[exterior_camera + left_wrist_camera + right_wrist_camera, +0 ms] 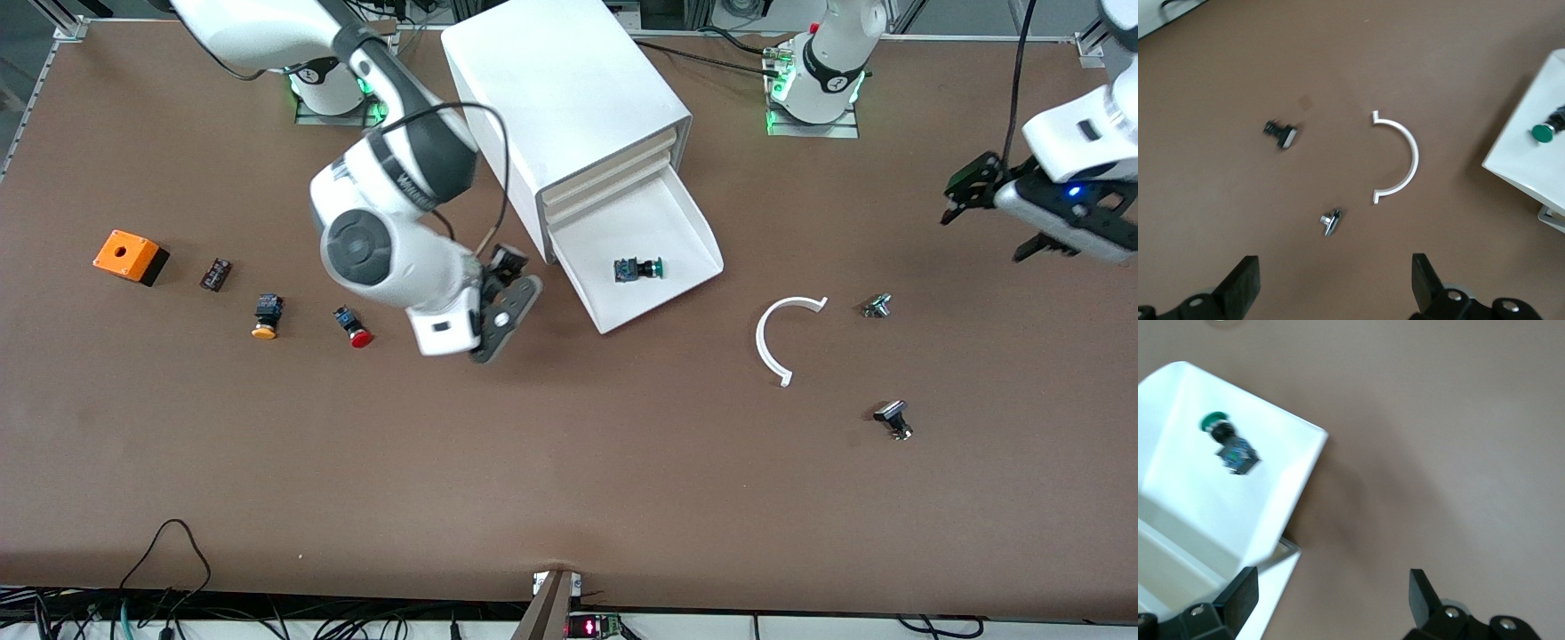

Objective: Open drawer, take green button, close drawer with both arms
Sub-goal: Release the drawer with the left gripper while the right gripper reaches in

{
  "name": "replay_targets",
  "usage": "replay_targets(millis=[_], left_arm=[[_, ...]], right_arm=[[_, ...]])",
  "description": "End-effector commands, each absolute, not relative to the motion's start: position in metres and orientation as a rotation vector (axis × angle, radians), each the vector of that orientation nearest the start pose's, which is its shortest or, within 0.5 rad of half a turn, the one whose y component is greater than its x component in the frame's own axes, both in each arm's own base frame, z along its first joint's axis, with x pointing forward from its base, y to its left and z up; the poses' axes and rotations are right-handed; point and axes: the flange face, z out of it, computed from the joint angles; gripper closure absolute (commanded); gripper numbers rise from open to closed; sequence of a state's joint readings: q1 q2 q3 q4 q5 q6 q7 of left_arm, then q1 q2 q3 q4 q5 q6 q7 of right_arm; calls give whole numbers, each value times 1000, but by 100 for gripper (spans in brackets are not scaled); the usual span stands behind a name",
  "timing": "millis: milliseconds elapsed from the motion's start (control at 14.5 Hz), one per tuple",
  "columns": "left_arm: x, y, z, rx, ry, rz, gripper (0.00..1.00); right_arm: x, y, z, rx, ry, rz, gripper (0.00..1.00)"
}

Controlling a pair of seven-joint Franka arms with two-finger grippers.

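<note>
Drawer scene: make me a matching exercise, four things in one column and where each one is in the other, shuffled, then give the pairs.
Things:
1. green button
2. red button
3. white arc
4. orange box

Places:
A. on the table at the far left in the front view
B. in the open lowest drawer
C. on the table between the drawer and the two small metal parts
D. on the table beside the yellow button

Pairs: 1-B, 2-D, 3-C, 4-A
</note>
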State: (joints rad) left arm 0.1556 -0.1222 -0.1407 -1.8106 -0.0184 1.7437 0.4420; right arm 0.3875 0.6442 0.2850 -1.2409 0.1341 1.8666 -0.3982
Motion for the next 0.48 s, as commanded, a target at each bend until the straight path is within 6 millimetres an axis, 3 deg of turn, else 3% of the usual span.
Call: replay_targets(millis=[0, 69, 207, 345, 414], left_arm=[[514, 5, 606, -3054, 301, -40, 0], [510, 4, 612, -3063, 173, -56, 0], [508, 4, 616, -3068, -82, -75, 0], [507, 9, 615, -3072, -139, -37, 0], [510, 11, 628, -3075, -149, -67, 0]], right_arm=[[588, 455, 414, -2463, -1459, -24, 0], [586, 461, 414, -2434, -1517, -54, 0], [592, 454, 412, -2354, -1659, -84, 0], [587, 464, 423, -2293, -1744, -118, 0], [575, 481, 424, -2271, -1782, -116, 0]])
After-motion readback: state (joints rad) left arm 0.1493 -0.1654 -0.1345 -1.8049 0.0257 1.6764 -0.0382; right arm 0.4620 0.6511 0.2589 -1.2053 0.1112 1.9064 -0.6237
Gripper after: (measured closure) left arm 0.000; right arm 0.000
